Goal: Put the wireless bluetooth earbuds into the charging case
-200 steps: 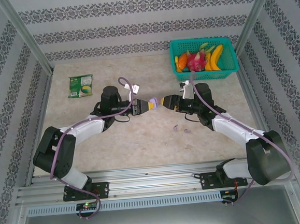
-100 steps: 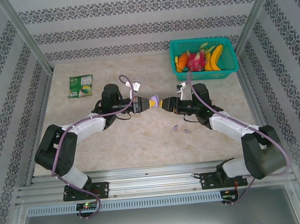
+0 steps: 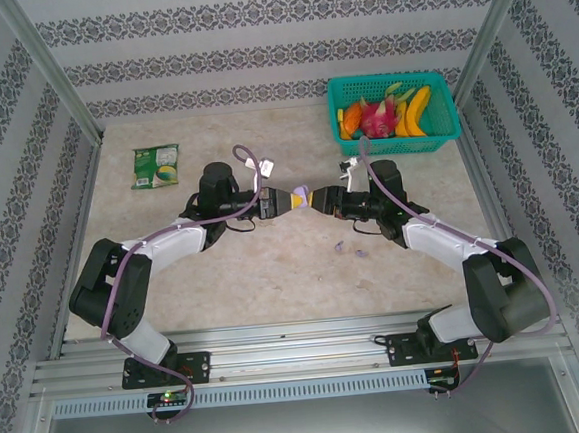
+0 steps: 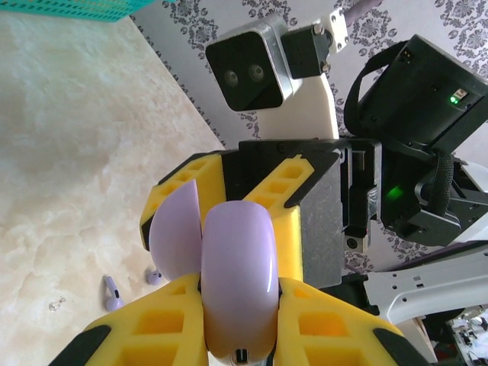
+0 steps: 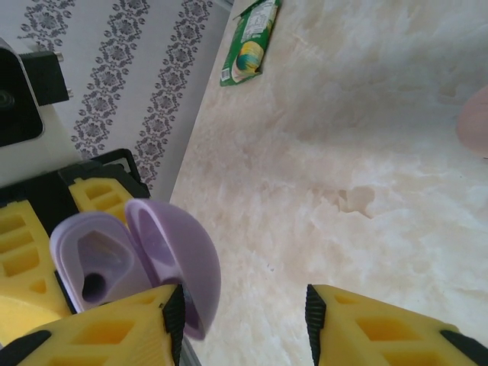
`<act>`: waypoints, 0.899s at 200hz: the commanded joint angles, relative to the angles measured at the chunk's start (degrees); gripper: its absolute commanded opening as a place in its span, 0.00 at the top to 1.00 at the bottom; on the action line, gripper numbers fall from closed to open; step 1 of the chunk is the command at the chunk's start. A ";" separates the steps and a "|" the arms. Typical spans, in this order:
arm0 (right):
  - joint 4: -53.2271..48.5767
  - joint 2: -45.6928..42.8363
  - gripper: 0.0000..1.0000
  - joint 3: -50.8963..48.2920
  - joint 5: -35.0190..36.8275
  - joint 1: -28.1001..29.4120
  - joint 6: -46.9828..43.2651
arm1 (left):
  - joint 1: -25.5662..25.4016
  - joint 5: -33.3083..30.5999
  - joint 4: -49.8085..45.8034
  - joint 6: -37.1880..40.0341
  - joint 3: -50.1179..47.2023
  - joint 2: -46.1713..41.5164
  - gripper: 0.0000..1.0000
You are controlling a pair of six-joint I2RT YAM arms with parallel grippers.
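My left gripper (image 3: 290,199) is shut on the pale purple charging case (image 4: 237,282), held above the table's middle. The case's lid (image 5: 180,265) stands partly open, and an empty socket shows in its base (image 5: 94,264). Facing it from the right, my right gripper (image 3: 315,199) is open. One of its fingers (image 5: 103,335) lies against the lid and the other (image 5: 389,328) is far off, with bare table between them. Two pale purple earbuds (image 3: 340,245) (image 3: 359,254) lie on the table below the grippers; in the left wrist view they are the earbuds (image 4: 113,290) (image 4: 154,274).
A teal basket (image 3: 449,129) of fruit stands at the back right. A green snack packet (image 3: 155,167) lies at the back left. A pale pink rounded thing (image 5: 477,122) shows at the right edge of the right wrist view. Patterned walls close in three sides.
My right gripper has stayed close to the case in my left gripper, and its jaws have narrowed a little. The left gripper has kept its hold.
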 commanded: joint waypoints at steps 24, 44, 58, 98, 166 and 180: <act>1.40 0.62 0.55 1.48 -1.01 -0.70 -0.66 | -0.77 2.14 2.12 -0.09 1.71 1.08 0.94; 1.49 1.20 0.57 1.48 -0.90 -0.72 -0.58 | -0.85 2.17 2.18 -0.08 2.02 1.16 0.94; 1.59 1.44 0.58 1.48 -0.89 -0.71 -0.66 | -0.86 2.14 2.24 -0.22 2.24 1.27 0.94; 1.45 1.89 0.65 1.30 -0.85 -0.74 -0.87 | -0.95 2.14 2.29 -0.25 2.68 1.40 0.94; 0.98 1.96 0.78 2.16 0.02 -0.82 -0.50 | -1.29 2.14 2.47 -0.43 2.51 1.43 0.93; 0.75 1.67 0.82 2.51 0.12 -0.77 -0.39 | -1.38 2.01 2.39 -0.40 2.42 1.43 0.91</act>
